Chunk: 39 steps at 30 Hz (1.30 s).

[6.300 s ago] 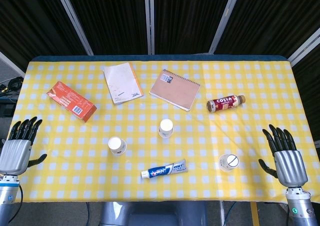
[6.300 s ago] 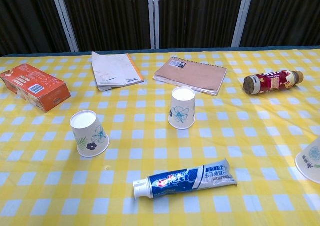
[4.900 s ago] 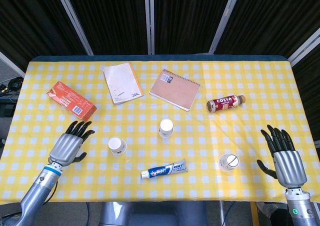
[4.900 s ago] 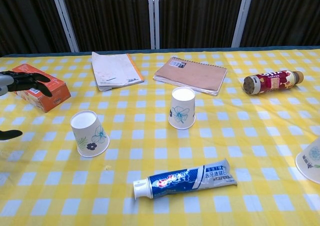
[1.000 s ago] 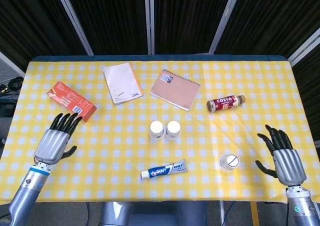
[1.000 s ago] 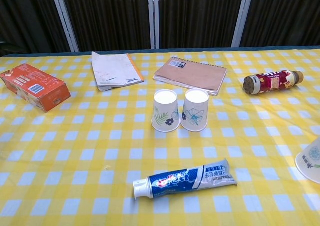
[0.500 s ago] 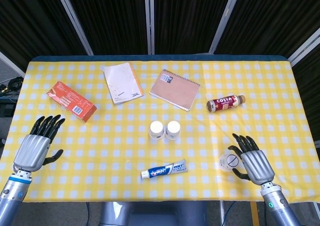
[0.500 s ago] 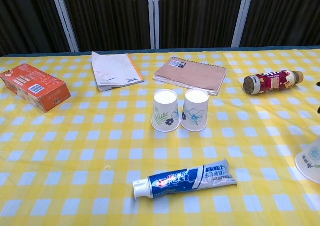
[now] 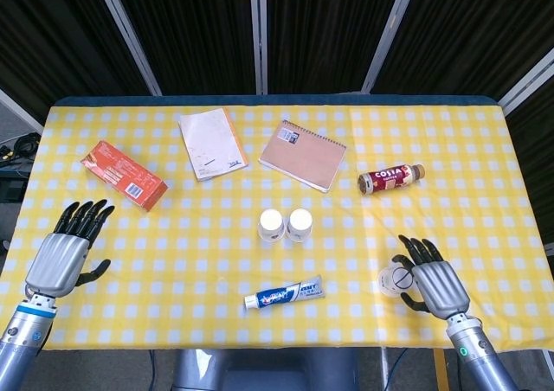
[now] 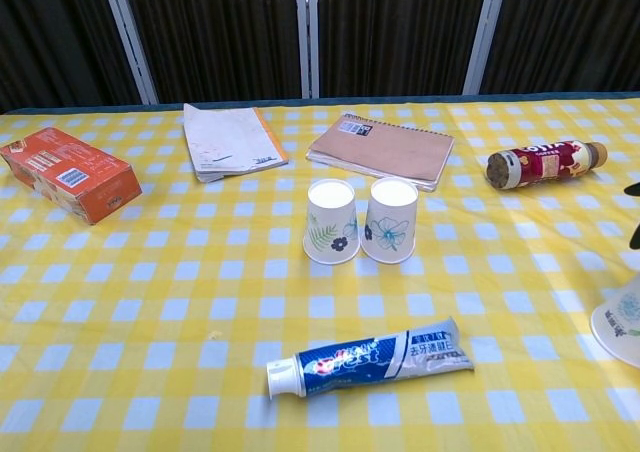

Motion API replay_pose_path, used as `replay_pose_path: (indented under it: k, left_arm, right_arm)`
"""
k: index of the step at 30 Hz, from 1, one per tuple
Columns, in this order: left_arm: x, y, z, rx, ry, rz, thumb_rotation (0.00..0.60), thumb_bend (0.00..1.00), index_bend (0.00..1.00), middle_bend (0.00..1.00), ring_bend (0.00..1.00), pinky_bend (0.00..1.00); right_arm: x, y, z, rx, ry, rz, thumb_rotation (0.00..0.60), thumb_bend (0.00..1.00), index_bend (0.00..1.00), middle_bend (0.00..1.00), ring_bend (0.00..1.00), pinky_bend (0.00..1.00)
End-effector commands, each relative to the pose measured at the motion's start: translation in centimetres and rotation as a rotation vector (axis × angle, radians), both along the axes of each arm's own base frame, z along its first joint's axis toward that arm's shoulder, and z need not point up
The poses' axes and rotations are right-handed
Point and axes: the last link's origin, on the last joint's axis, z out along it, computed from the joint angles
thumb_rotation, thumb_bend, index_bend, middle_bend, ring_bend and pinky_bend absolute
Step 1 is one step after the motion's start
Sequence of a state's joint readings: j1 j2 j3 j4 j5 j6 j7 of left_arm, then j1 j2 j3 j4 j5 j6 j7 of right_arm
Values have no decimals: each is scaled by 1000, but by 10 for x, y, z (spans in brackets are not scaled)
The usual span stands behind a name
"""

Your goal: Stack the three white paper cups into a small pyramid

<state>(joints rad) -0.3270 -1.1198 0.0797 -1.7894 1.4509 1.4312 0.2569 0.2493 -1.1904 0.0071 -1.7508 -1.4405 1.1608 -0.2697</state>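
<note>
The left hand (image 9: 59, 259) hovers at the near left, back upward, fingers spread and holding nothing. The right hand (image 9: 435, 284) sits at the near right, fingers apart and slightly curled, its forearm running off the bottom edge.

The bottle (image 9: 391, 179) reads "COSTA" on its dark red label. Print on the toothpaste tube (image 10: 371, 357), well in front of it, is too small to read.

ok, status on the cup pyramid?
Right hand open beside third cup; left hand open, idle. Two cups paired upside down. Toothpaste clear of path.
</note>
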Motion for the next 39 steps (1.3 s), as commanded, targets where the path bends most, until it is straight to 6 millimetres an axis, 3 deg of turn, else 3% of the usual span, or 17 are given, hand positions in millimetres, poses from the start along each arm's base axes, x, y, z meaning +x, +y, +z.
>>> replay_pose_path:
  k: [1, 8, 12, 19, 30, 39]
  left_arm:
    - [0, 0, 0, 2, 3, 1, 600, 285, 0, 0, 0, 0]
    - [-1, 1, 2, 8, -4, 6, 600, 286, 0, 0, 0, 0]
    - [-1, 1, 3, 9, -7, 6, 600, 285, 0, 0, 0, 0]
    - [-1, 1, 3, 9, -9, 7, 600, 285, 0, 0, 0, 0]
    - [-9, 9, 8, 12, -27, 44, 600, 285, 0, 0, 0, 0]
    - [-18, 19, 12, 10, -45, 89, 600, 285, 0, 0, 0, 0]
  right_arm:
    - [-2, -1, -3, 8, 0, -9, 600, 196, 327, 0, 0, 0]
    - [-10, -2, -10, 18, -5, -29, 600, 197, 369, 0, 0, 0]
    - [-10, -3, -13, 10, -11, -26, 600, 209, 444, 41, 0, 0]
    - [0, -8, -7, -30, -42, 15, 600, 213, 466, 66, 0, 0]
    - [83, -54, 23, -93, -149, 173, 600, 210, 464, 70, 0, 0]
    - [147, -88, 18, -37, -237, 249, 600, 206, 466, 88, 0, 0]
